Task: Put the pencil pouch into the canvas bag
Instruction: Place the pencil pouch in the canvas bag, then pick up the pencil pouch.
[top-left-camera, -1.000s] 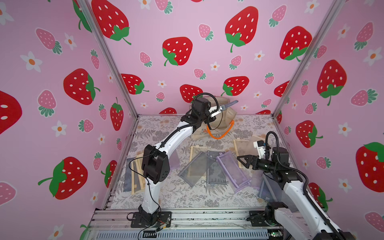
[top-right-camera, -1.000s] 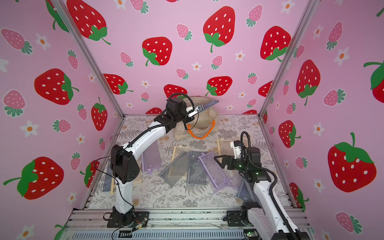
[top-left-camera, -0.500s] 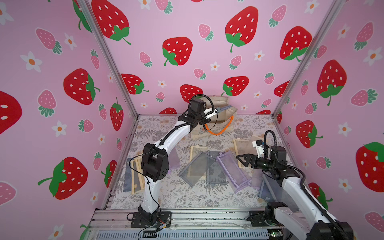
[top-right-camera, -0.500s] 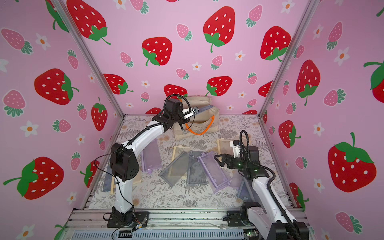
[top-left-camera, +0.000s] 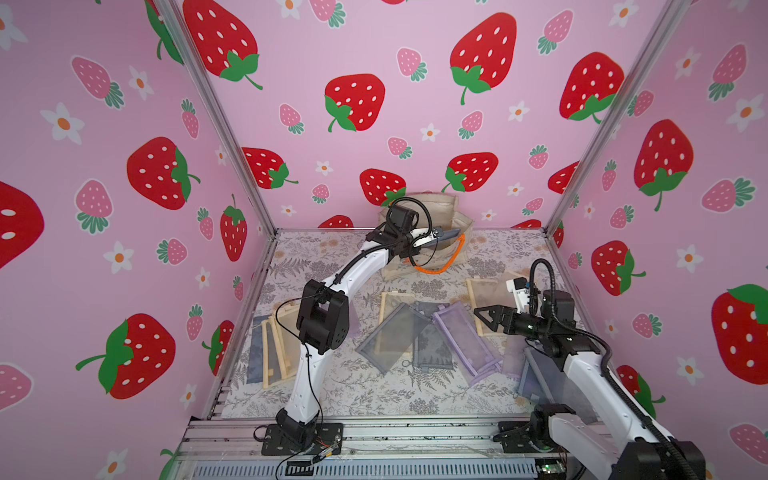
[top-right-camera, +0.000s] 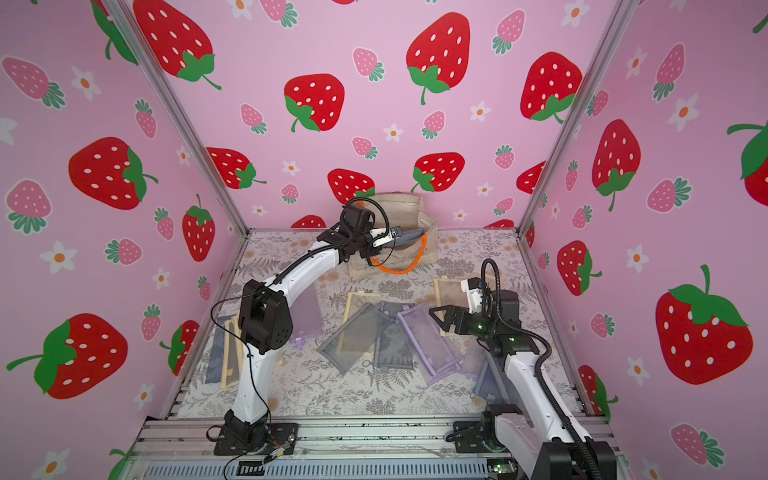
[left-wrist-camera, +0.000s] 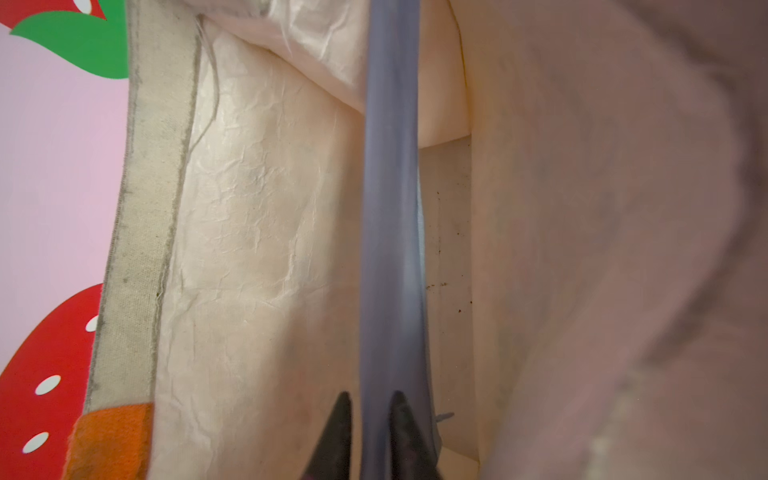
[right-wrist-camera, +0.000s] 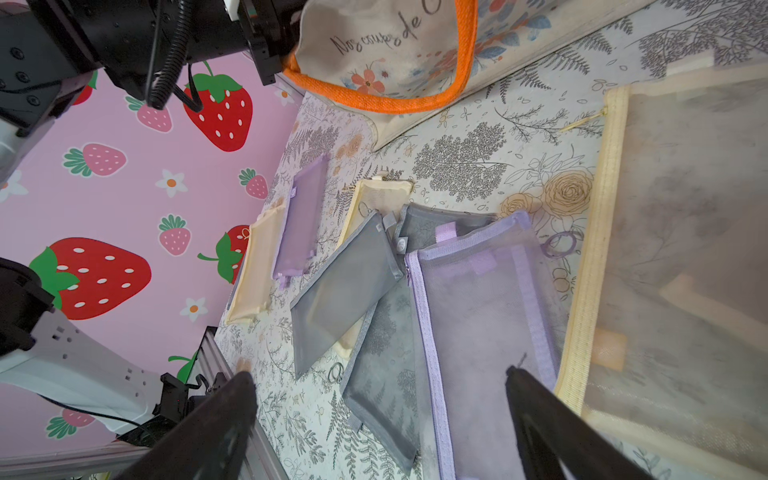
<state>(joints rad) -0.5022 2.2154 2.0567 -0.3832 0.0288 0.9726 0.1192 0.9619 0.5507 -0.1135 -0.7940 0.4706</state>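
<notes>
The cream canvas bag (top-left-camera: 432, 208) (top-right-camera: 399, 208) with orange rope handles (top-left-camera: 440, 268) stands at the back of the mat, mouth open. My left gripper (top-left-camera: 442, 236) (top-right-camera: 399, 239) reaches into that mouth. In the left wrist view its jaws (left-wrist-camera: 370, 401) stand slightly parted around a grey-blue pencil pouch (left-wrist-camera: 388, 208), which hangs edge-on inside the bag's pale lining (left-wrist-camera: 249, 208); a small gap shows beside one finger. The pouch (top-left-camera: 451, 235) (top-right-camera: 409, 237) lies partly below the rim. My right gripper (top-left-camera: 480, 321) (top-right-camera: 437, 321) (right-wrist-camera: 378, 374) hovers wide open and empty over the mat.
Several mesh pouches lie on the floral mat: a grey one (top-left-camera: 390, 332), a lilac one (top-left-camera: 461, 336) under the right gripper, a cream one (top-left-camera: 484, 295), and a stack (top-left-camera: 270, 349) by the left wall. Pink strawberry walls close three sides.
The left gripper has dropped from above the bag into its mouth with the pouch, and its jaws have parted. The right arm has barely moved.
</notes>
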